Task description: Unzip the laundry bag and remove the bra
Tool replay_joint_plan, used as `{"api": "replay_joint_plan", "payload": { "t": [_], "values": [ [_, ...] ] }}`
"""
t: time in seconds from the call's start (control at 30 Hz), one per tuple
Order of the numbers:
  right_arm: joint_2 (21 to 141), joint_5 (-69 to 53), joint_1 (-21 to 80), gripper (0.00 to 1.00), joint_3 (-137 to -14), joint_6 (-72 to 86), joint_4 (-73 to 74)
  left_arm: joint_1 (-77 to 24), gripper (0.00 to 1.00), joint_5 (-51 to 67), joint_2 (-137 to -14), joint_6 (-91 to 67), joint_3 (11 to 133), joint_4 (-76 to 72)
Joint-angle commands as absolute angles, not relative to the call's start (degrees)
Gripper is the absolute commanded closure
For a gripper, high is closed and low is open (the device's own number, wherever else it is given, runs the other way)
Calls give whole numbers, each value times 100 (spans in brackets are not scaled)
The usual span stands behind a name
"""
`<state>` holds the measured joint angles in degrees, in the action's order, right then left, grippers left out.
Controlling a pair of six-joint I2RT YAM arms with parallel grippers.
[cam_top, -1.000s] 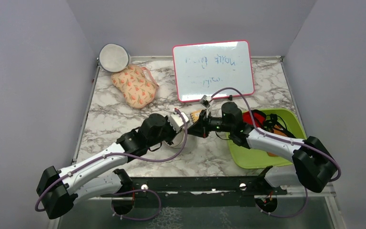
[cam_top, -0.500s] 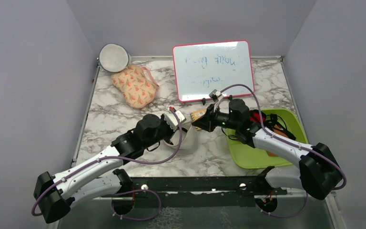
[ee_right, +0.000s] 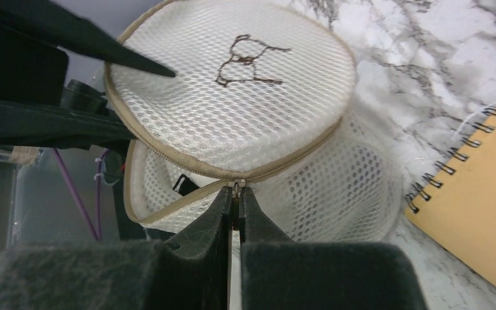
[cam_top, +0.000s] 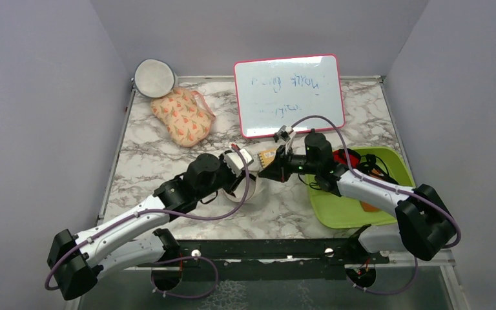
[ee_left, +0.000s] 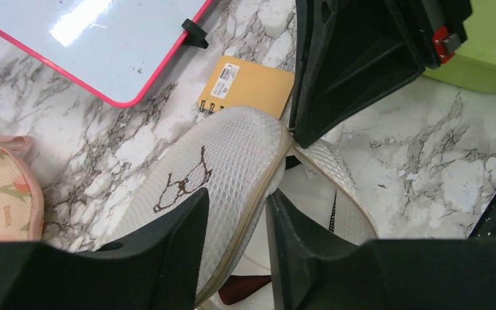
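The laundry bag (cam_top: pixel 247 188), a white mesh round pouch with a dark squiggle on its lid (ee_left: pixel 213 161), sits mid-table with its zip partly undone and the lid (ee_right: pixel 232 110) lifted. My left gripper (ee_left: pixel 237 197) straddles the lid's rim, one finger on the mesh top and one inside, jaws parted and loose. My right gripper (ee_right: pixel 234 194) is shut on the zipper pull at the bag's back-right seam. The bra is mostly hidden inside; only a black strap (ee_right: pixel 182 184) and a dark red patch (ee_left: pixel 242 290) show through the mouth.
An orange spiral notepad (cam_top: pixel 270 155) lies just behind the bag. A pink-framed whiteboard (cam_top: pixel 289 93) leans at the back. A peach floral pouch (cam_top: pixel 182 116) and a grey-rimmed white disc (cam_top: pixel 154 77) are back left. A green tray (cam_top: pixel 361 210) holds red and black items at right.
My left jaws, shut on the lid before, have parted. The right gripper swung right with the zipper pull, then came back a little left.
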<state>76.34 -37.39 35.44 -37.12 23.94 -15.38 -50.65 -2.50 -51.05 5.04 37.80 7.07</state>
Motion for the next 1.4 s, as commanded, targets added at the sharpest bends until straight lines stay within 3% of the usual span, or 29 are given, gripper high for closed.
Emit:
{"api": "replay_joint_plan", "payload": {
  "t": [0.0, 0.13, 0.3, 0.37, 0.53, 0.6, 0.97, 1.37],
  "values": [
    [7624, -4081, 3801, 99, -3651, 2563, -1821, -5053, 65, -16, -5336, 527, 3839, 696],
    [7577, -4115, 4010, 99, -3738, 2611, -1918, -5054, 59, 59, -5519, 527, 3905, 767],
    [7642, -4182, 4137, 99, -3794, 2720, -2031, -5051, 59, -30, -5535, 511, 3911, 778],
    [7673, -4228, 4140, 99, -3780, 2802, -2175, -5052, 64, -107, -5497, 510, 3912, 777],
    [7627, -4121, 4140, 99, -3749, 2837, -2184, -5047, 95, -449, -5253, 501, 3877, 770],
    [7507, -3875, 4140, 99, -3648, 2908, -2225, -5053, 100, -541, -5119, 501, 3838, 745],
    [7134, -3198, 3729, 99, -3537, 2622, -1641, -5058, 100, -787, -4581, 501, 3683, 582],
    [8349, -3792, 3151, 99, -4295, 2292, -1003, -5054, 100, -770, -4371, 510, 3630, 557]
  ]
}}
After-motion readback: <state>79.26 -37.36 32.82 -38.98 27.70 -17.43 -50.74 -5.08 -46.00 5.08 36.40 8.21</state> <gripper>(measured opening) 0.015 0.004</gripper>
